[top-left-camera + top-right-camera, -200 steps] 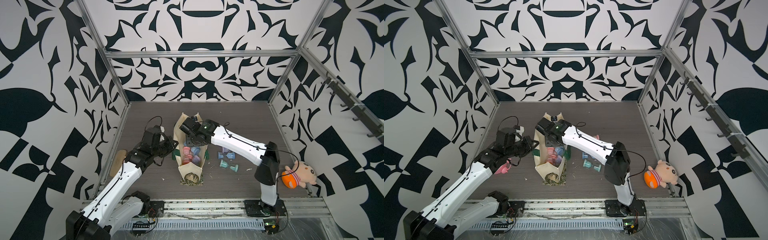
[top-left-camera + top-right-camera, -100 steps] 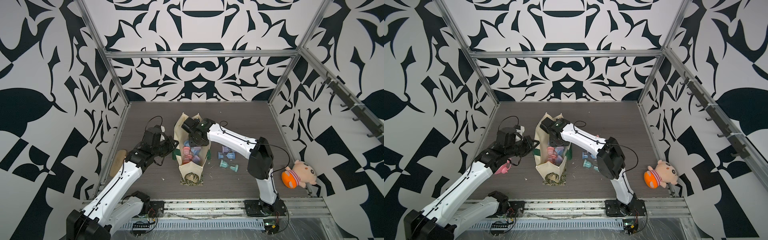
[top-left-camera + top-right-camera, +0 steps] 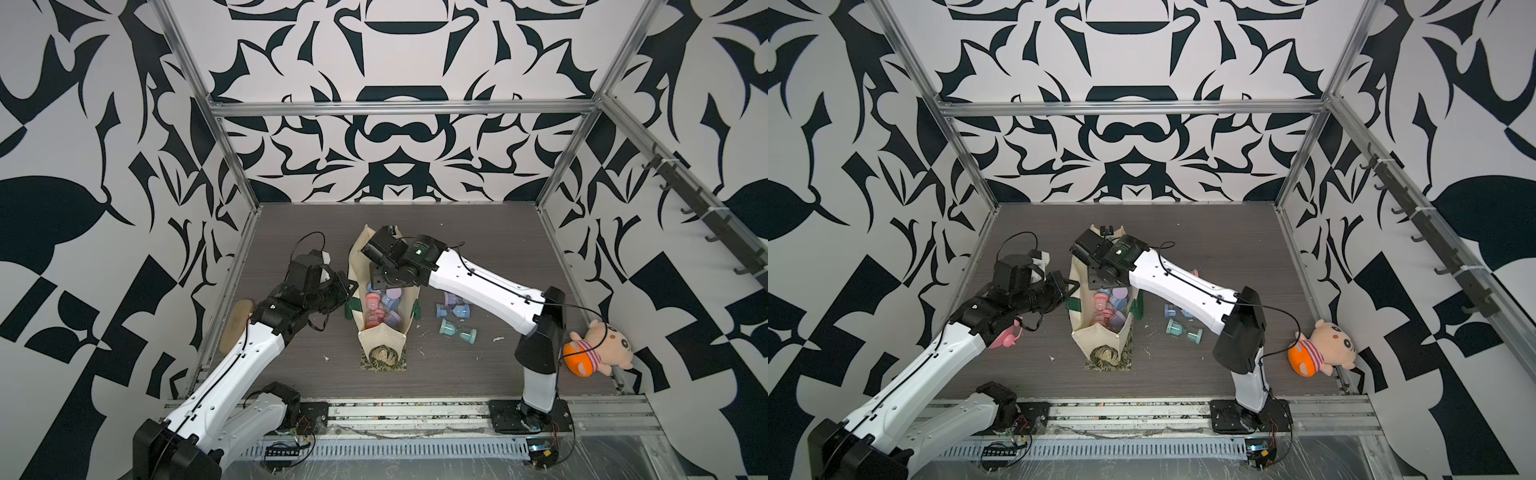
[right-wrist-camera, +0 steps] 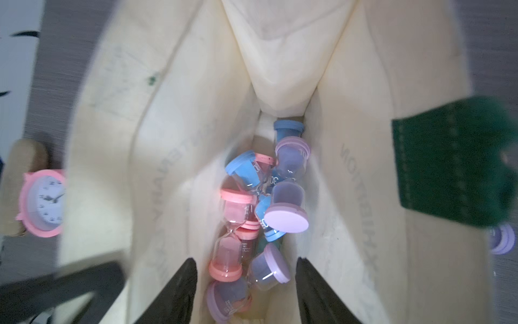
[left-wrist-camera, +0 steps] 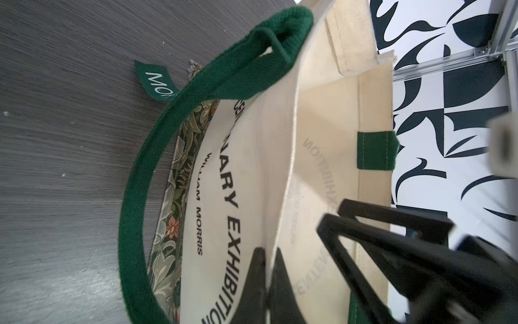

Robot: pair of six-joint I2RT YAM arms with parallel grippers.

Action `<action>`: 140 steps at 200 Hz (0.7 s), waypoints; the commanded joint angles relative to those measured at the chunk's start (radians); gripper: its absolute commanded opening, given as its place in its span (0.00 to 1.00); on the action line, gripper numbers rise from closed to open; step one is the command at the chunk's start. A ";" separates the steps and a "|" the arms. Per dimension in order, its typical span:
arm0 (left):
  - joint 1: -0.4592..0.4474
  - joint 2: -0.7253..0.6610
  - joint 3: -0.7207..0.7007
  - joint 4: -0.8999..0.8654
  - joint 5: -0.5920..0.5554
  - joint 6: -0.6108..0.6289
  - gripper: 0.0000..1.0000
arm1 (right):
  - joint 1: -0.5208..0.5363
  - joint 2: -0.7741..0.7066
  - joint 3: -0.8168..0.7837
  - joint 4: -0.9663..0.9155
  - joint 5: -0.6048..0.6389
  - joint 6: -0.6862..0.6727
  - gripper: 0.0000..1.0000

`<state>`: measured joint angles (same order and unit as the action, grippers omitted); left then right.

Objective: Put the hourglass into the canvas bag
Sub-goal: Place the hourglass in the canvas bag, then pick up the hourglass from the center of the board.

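Note:
The cream canvas bag stands open mid-table in both top views, with dark green handles. My left gripper is shut on the bag's rim, pinching the canvas wall. My right gripper hangs open over the bag's mouth. Nothing is held between its black fingers. Below them, on the bag's floor, lie several hourglasses: a pink one, a purple one and a blue one.
More hourglasses lie on the table right of the bag, a teal one and a bluish pair. A pink clock and a tan oval sit left. A plush doll lies at the right wall.
My right gripper has gone from shut to open over the bag. Its arm dipped toward the bag's mouth and came back up. The left arm has not moved.

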<state>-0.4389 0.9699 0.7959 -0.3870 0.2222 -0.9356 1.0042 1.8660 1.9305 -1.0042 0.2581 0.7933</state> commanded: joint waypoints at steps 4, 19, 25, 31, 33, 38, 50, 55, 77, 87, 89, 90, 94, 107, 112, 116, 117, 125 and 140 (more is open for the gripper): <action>-0.002 0.002 -0.004 0.011 0.003 0.006 0.00 | 0.011 -0.113 -0.010 0.033 0.063 -0.025 0.61; -0.001 0.000 -0.006 0.011 0.004 0.004 0.00 | 0.011 -0.174 -0.053 0.055 0.084 -0.025 0.61; -0.001 -0.001 -0.006 0.010 0.004 0.005 0.00 | 0.011 -0.197 -0.069 0.064 0.087 -0.027 0.61; -0.002 -0.002 -0.006 0.009 0.003 0.003 0.00 | 0.011 -0.221 -0.084 0.072 0.094 -0.028 0.61; -0.002 -0.002 -0.006 0.007 0.003 0.004 0.00 | 0.011 -0.227 -0.089 0.072 0.098 -0.027 0.61; -0.002 -0.004 -0.006 0.008 0.003 0.004 0.00 | 0.011 -0.246 -0.101 0.072 0.110 -0.027 0.61; -0.001 -0.005 -0.006 0.006 0.003 0.004 0.00 | 0.011 -0.288 -0.127 0.071 0.136 -0.027 0.61; -0.003 -0.006 -0.006 0.004 0.003 0.004 0.00 | 0.011 -0.306 -0.138 0.070 0.151 -0.026 0.61; -0.002 -0.007 -0.005 0.003 0.005 0.004 0.00 | 0.000 -0.380 -0.196 0.064 0.189 -0.017 0.61; -0.002 -0.007 -0.003 0.002 0.006 0.003 0.00 | -0.011 -0.410 -0.224 0.060 0.196 -0.010 0.61; -0.002 -0.007 -0.003 0.002 0.005 0.004 0.00 | -0.013 -0.415 -0.228 0.059 0.197 -0.010 0.61; -0.003 -0.007 -0.003 0.001 0.004 0.003 0.00 | -0.014 -0.419 -0.230 0.059 0.197 -0.009 0.61; -0.002 -0.008 -0.003 0.002 0.006 0.004 0.00 | -0.018 -0.430 -0.244 0.059 0.198 -0.009 0.61; -0.001 -0.007 -0.002 0.001 0.003 0.004 0.00 | -0.036 -0.463 -0.287 0.059 0.194 0.001 0.61; -0.001 -0.007 -0.001 0.002 0.005 0.004 0.00 | -0.044 -0.475 -0.307 0.059 0.187 0.008 0.61; -0.002 -0.006 0.000 0.002 0.004 0.004 0.00 | -0.052 -0.485 -0.324 0.061 0.182 0.012 0.61; -0.002 -0.005 0.000 0.002 0.004 0.004 0.00 | -0.054 -0.488 -0.327 0.061 0.181 0.014 0.61; -0.002 -0.005 0.000 0.004 0.004 0.003 0.00 | -0.070 -0.509 -0.363 0.069 0.170 0.023 0.61; -0.002 -0.001 0.006 0.005 0.004 0.003 0.00 | -0.103 -0.547 -0.429 0.075 0.155 0.045 0.60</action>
<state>-0.4389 0.9699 0.7963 -0.3870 0.2230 -0.9360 0.9428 1.3758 1.5799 -0.9417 0.4080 0.7967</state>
